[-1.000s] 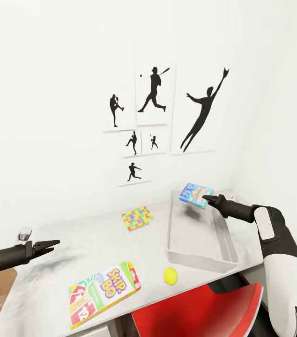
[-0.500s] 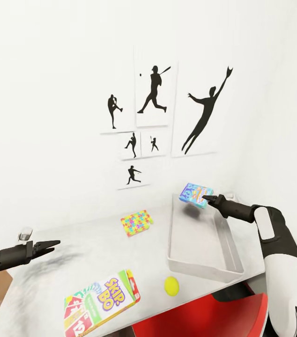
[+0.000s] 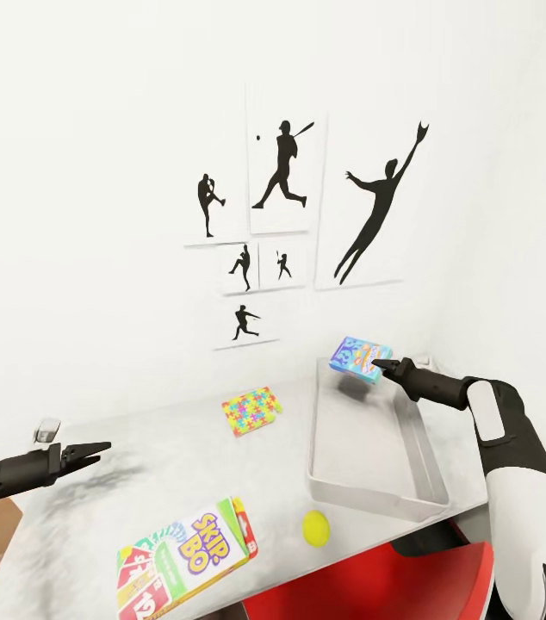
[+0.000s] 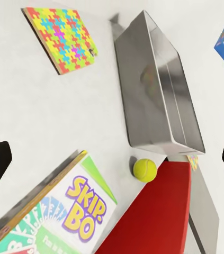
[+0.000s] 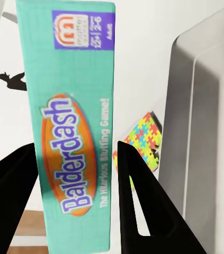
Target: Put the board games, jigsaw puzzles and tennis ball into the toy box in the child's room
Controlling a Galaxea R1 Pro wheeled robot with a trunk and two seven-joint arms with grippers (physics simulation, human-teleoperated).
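Since 0.5 s ago we see nothing moved. Right gripper (image 3: 377,370) clenches one Balderdash box (image 3: 358,356) above toy box (image 3: 424,448); left gripper (image 3: 99,451) spread, empty. One SKIP-BO box (image 3: 185,549), one tennis ball (image 3: 314,527).

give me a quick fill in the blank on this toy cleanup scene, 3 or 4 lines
1. The right gripper holds a board game whose box reads ____.
2. That game hangs above the grey ____.
3. The tennis ball lies on the table between the toy box and the ____ game.
4. The left gripper is open and holds ____.

Missing words: Balderdash; toy box; SKIP-BO; nothing
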